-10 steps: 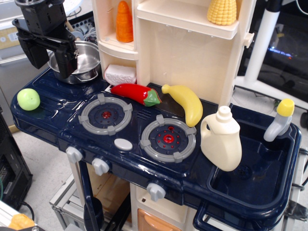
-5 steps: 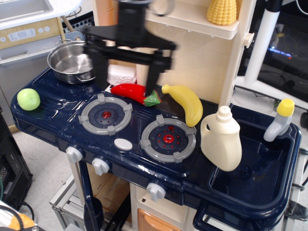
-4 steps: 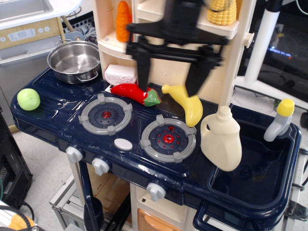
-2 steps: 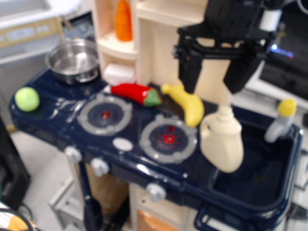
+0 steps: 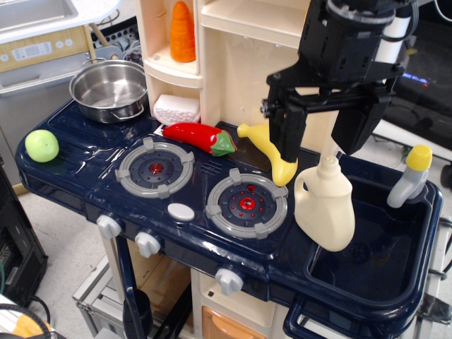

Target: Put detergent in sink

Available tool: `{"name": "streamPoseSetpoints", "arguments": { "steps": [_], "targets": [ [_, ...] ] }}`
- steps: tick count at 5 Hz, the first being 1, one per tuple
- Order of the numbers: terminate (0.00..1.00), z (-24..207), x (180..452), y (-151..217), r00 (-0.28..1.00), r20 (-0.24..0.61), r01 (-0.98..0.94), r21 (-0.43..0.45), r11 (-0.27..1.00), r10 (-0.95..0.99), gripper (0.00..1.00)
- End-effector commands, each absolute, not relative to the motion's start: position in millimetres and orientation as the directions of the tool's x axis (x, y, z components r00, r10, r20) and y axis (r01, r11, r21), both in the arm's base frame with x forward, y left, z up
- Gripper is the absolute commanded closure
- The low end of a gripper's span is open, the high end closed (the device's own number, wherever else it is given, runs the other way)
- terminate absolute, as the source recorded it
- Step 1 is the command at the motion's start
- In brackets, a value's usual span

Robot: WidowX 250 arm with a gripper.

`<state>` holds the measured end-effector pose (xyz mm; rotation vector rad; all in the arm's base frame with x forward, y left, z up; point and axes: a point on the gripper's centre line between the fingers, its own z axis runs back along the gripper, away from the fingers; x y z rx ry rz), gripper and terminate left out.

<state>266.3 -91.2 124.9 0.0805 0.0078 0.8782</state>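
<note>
The cream-white detergent jug stands upright on the dark navy counter, at the left rim of the sink. Its round cap is up and its loop handle faces left. My black gripper is open and hangs just above the jug's cap, one finger to the left of it and one to the right. The fingers do not touch the jug. The sink basin is dark and glossy, with a small drain pattern near the jug's base.
A yellow banana lies just left of the gripper, partly hidden by a finger. A red pepper, two burners, a steel pot, a green apple and the grey faucet are around. Shelves rise behind.
The gripper has swept from over the pot at the far left, across the stove, to a spot right above the detergent jug. The jug has not moved.
</note>
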Motion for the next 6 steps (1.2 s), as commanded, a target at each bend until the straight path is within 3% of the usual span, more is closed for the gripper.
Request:
{"name": "streamPoseSetpoints", "arguments": {
  "steps": [1, 5, 6],
  "targets": [
    [0.0, 123.4, 275.6, -91.2, 0.59, 0.018, -0.807, -0.003, 0.59, 0.807, 0.0],
    [0.0, 86.4, 290.8, -115.2, 0.508, -0.03, -0.858, -0.108, 0.503, 0.861, 0.0],
    [0.0, 81.8, 290.3, -122.0, 0.447, -0.044, -0.892, -0.093, 0.442, 0.893, 1.0]
  ]
}}
